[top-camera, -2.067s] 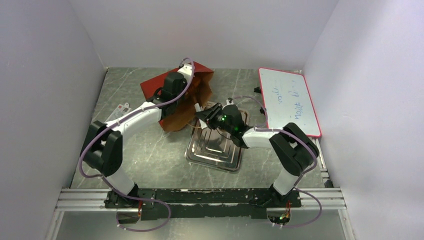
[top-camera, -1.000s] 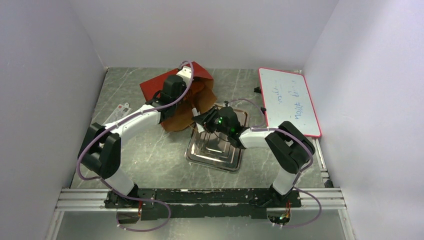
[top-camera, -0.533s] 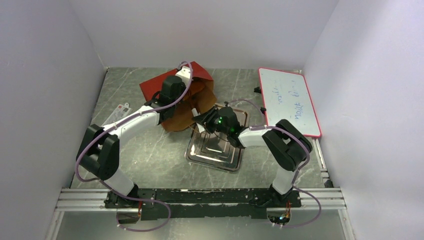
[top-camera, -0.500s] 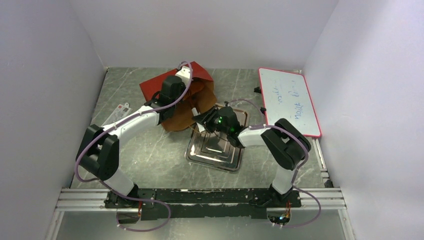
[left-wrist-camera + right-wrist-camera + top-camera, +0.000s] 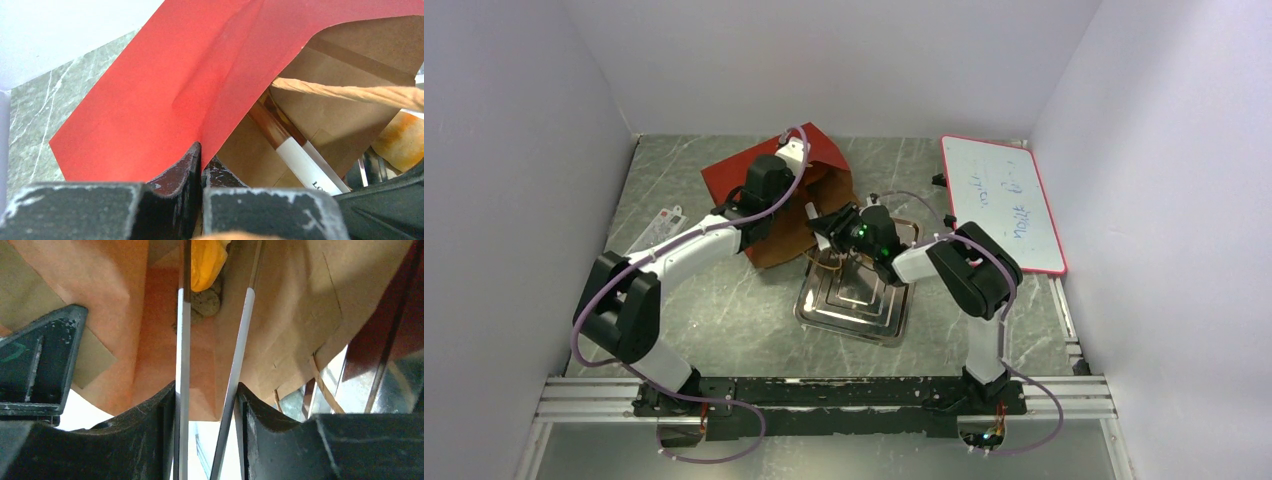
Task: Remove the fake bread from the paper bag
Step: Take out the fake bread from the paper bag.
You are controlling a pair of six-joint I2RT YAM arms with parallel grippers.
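Note:
The rust-red paper bag [image 5: 742, 172] lies on its side at the back, its brown mouth facing the tray. My left gripper [image 5: 202, 151] is shut on the bag's red upper edge [image 5: 165, 90] and holds the mouth up. My right gripper [image 5: 206, 390] is closing on a pair of metal tongs [image 5: 244, 335] whose two blades reach into the bag. Deep inside, beyond the blade tips, lies a yellow-orange piece of fake bread [image 5: 206, 262]. Another glossy piece [image 5: 400, 141] shows at the right of the left wrist view, under a tan cord handle [image 5: 350, 93].
A silver stepped metal tray [image 5: 856, 300] lies just in front of the bag, under my right wrist. A red-framed whiteboard [image 5: 1004, 200] lies at the back right. A small white card [image 5: 656, 225] lies to the left. Grey walls enclose three sides.
My right arm has lowered the tongs slightly at the bag's mouth. The left gripper has kept its hold while the bag's mouth shifted slightly.

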